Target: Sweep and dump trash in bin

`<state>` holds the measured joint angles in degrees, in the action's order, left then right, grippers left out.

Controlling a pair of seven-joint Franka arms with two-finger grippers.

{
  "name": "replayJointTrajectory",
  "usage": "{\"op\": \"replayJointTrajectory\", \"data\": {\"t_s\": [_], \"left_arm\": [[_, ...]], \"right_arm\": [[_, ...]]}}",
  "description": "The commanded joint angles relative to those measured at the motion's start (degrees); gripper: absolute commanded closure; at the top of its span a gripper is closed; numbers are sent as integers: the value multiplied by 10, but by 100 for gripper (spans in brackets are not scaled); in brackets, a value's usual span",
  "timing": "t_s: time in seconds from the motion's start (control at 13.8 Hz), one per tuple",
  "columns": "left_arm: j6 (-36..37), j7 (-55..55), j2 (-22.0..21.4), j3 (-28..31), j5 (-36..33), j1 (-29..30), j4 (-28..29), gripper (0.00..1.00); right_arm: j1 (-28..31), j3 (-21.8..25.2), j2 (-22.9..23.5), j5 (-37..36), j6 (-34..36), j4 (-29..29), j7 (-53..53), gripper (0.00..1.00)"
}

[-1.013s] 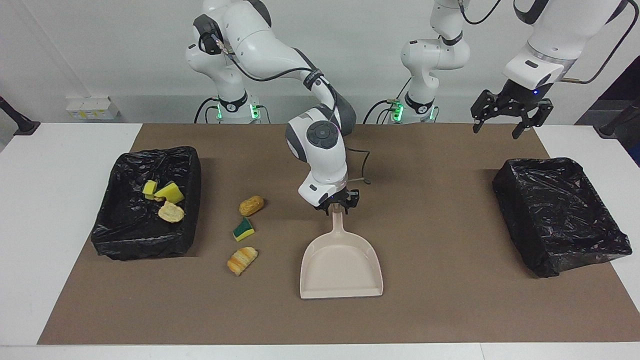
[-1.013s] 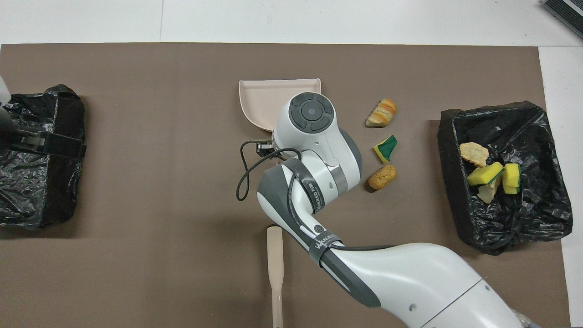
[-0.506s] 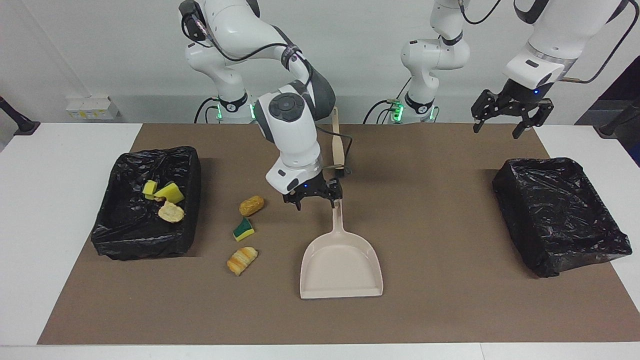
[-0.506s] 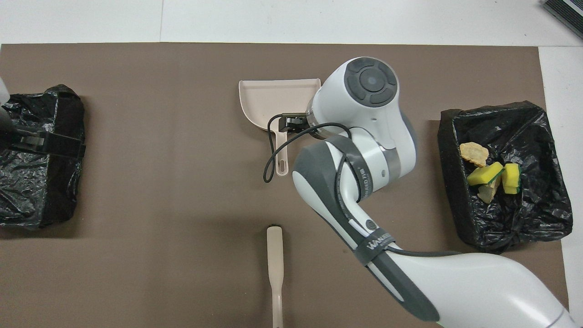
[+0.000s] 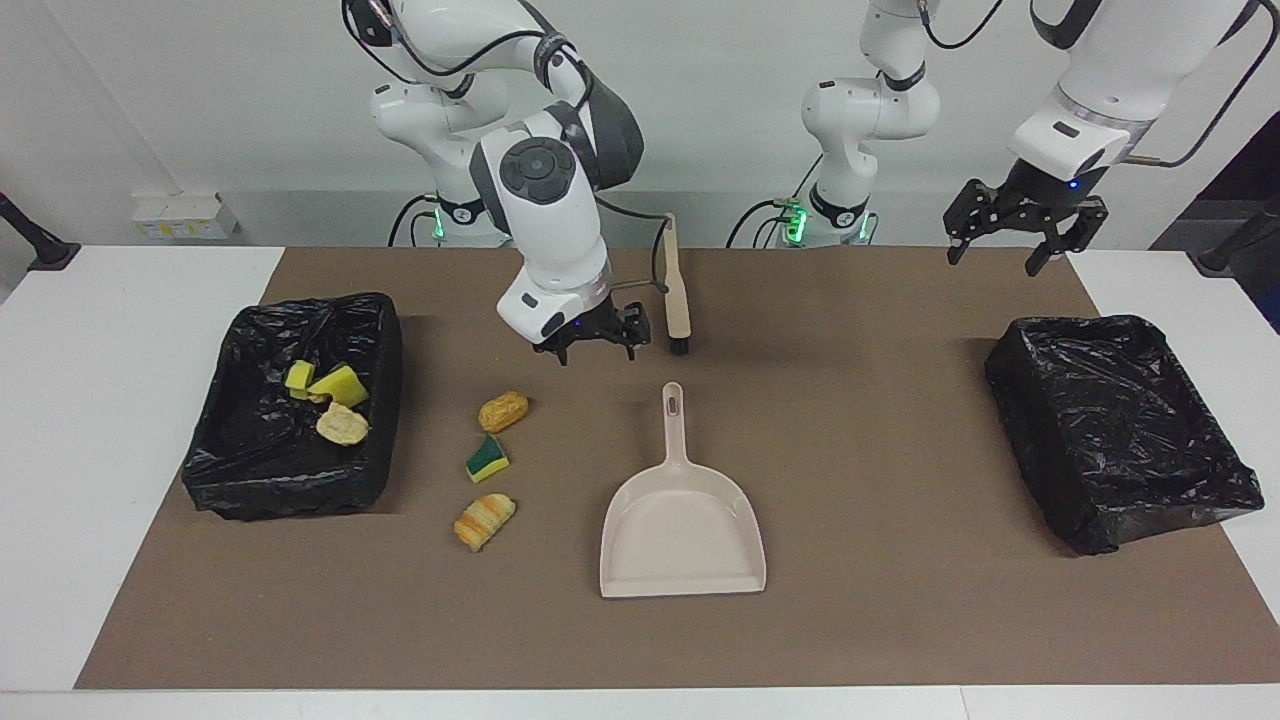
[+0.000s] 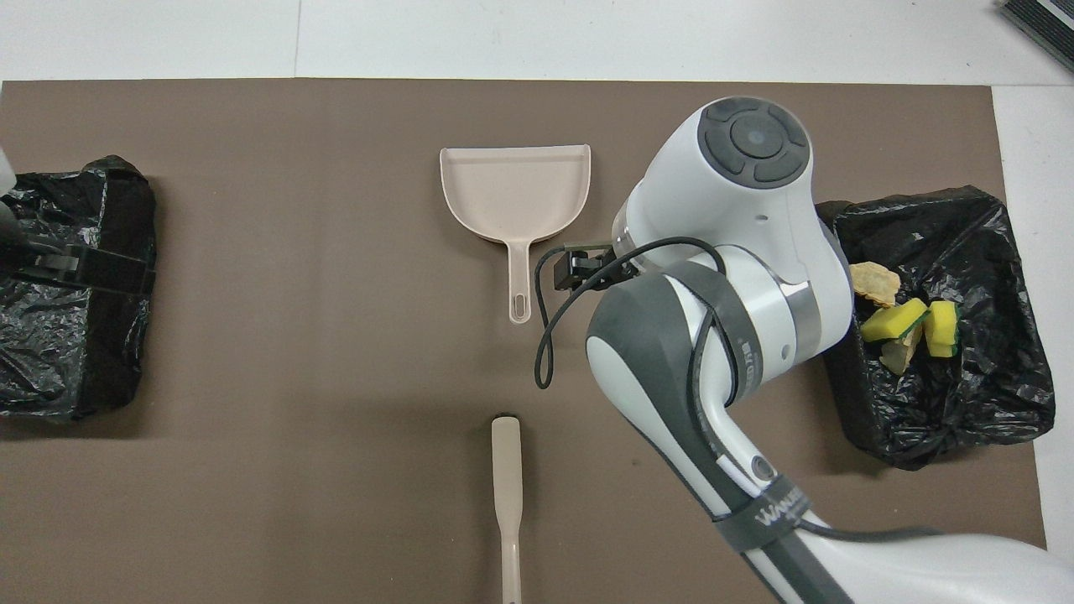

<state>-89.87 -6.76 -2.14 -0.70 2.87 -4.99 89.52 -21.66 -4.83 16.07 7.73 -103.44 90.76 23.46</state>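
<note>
Trash [image 5: 487,455]: three scraps on the tabletop [image 5: 900,620], seen only facing; overhead, the arm hides them. Right gripper [image 5: 590,342] and left gripper [image 5: 1012,235]: jaws open, empty.

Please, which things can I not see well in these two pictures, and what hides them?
Three loose scraps: overhead view, hidden under the right arm; only the facing view shows them.
Brush: overhead view, handle end cut off by the bottom edge.
Left gripper: overhead view, mostly cut off by the side edge.
</note>
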Motion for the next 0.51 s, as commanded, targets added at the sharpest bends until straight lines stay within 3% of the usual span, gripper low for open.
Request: {"op": "replayJointTrajectory", "data": {"t_s": [0.0,0.22,0.43], "left_arm": [[19,5,1,1,-8,2,-14,0],[18,4,-1,1,-8,2,-13,0],[18,3,-7,0,-8,2,-11,0]], "right_arm": [[-14,-1,-76,19,-48,125,1,0],[-57,-1,-144,32,-157,250,44,0],[-100,-1,-184,46,-174,305,54,0]]}}
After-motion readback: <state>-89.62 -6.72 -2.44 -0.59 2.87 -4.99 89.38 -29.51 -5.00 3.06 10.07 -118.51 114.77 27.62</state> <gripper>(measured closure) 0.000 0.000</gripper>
